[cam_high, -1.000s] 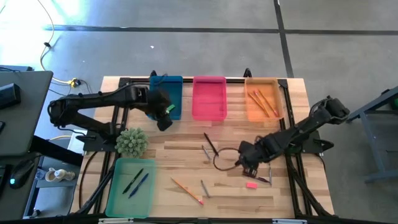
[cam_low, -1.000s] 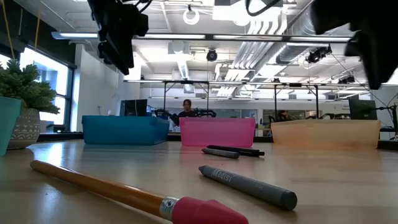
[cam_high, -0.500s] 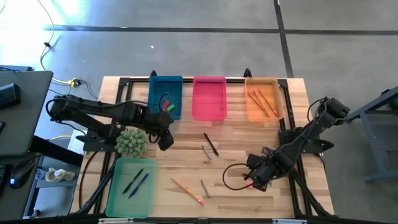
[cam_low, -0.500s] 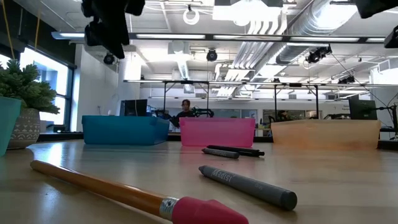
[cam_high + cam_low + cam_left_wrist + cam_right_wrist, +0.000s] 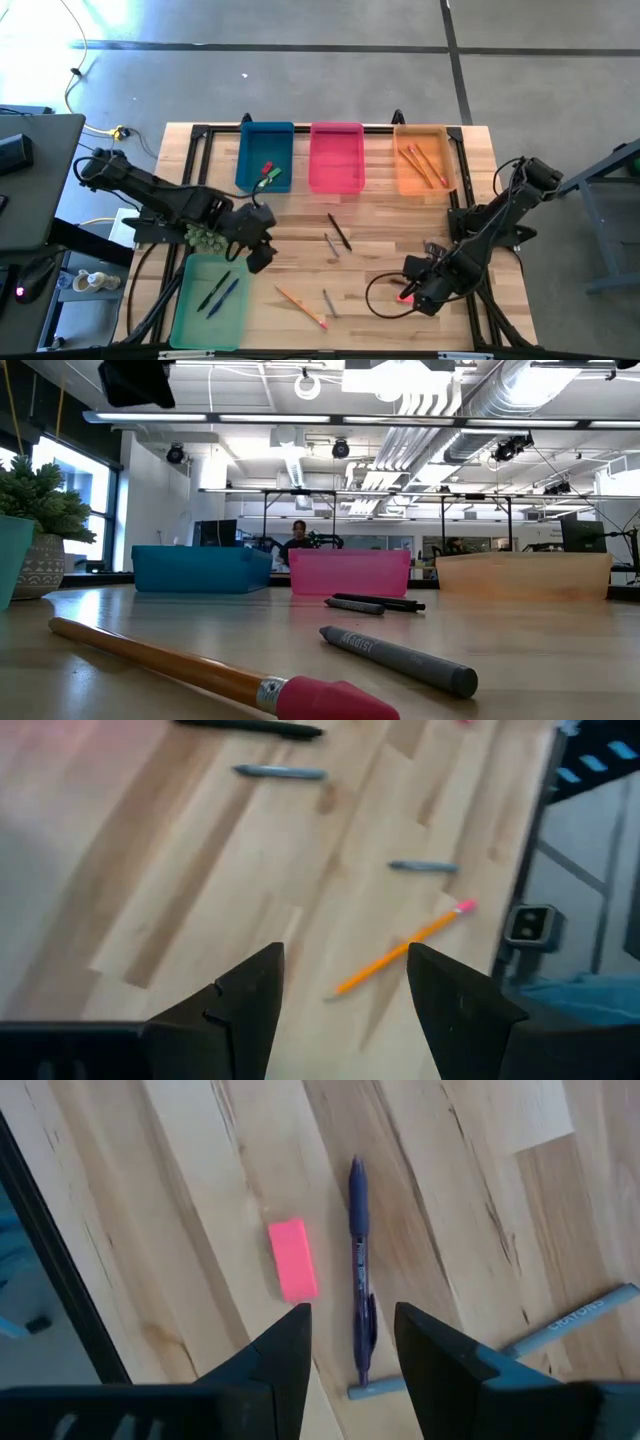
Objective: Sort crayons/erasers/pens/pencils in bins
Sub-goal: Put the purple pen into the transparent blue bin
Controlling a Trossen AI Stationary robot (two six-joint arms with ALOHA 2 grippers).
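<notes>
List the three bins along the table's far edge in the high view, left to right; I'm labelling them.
blue bin → pink bin → orange bin

Four cameras — overhead, table-level, two wrist-mounted.
Looking straight down, level across, close downward; sharing the pencil (image 5: 190, 666) — overhead, low, left wrist.

Pencil (image 5: 180, 663) w/ pink eraser tip is lying up front, grey crayon (image 5: 398, 659) just beside it; blue (image 5: 200, 569), pink (image 5: 350, 572), orange (image 5: 523, 574) bins are sitting in back.
</notes>
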